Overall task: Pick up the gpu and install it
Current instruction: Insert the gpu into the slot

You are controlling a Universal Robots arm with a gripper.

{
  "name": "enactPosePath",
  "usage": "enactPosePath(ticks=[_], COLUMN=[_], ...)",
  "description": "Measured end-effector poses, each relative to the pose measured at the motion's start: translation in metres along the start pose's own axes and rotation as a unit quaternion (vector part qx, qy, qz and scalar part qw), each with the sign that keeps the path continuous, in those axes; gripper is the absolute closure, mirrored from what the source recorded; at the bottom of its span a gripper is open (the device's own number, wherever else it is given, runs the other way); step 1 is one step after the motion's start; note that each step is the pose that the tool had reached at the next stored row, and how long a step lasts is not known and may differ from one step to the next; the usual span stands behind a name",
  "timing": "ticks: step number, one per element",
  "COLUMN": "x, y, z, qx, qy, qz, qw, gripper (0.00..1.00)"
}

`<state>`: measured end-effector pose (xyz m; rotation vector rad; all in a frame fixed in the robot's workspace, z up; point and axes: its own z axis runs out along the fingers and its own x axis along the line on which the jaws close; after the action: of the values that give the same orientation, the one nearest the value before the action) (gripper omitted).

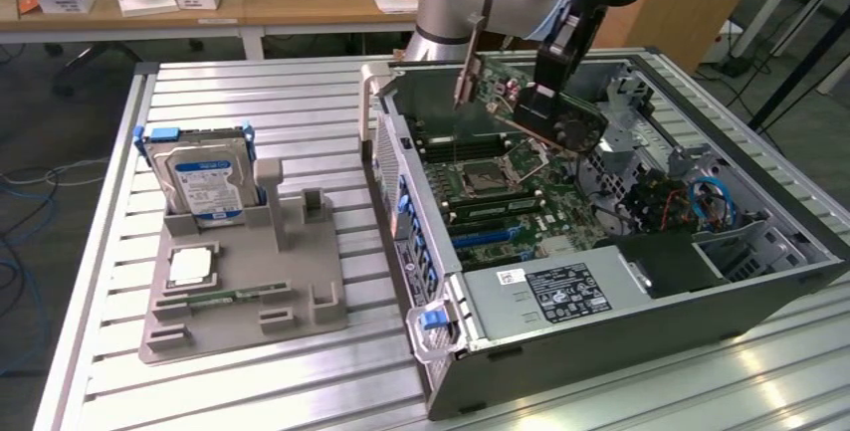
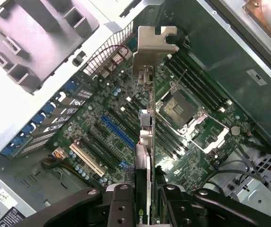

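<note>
We held the gpu point(image 2: 146, 137) edge-on in the gripper point(image 2: 147, 203), jaws partly closed and clamped on its board, above the motherboard point(image 2: 102, 109) inside the open case point(image 1: 638, 351). We judged that a sound insertion required the card edge parallel to the blue slot point(image 2: 117, 131), the metal bracket point(image 2: 153, 45) toward the case's rear wall, and a straight, slow descent.

The gpu point(image 2: 147, 142), gripped edge-on, runs off the wrist view's edge — the fingers point(image 2: 121, 208) likewise cut off.
</note>
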<state>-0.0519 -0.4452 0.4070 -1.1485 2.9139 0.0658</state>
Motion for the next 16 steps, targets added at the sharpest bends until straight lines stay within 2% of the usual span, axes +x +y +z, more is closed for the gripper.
enactPosePath(ticks=[8, 16], x=[0.0000, 0.0000], y=[0.0000, 0.0000], z=[0.0000, 0.0000], qx=[-0.0007, -0.0015], qy=[0.0011, 0.0022], qz=[-0.031, -0.062], qw=[0.9995, 0.9981], gripper=[0.74, 0.74])
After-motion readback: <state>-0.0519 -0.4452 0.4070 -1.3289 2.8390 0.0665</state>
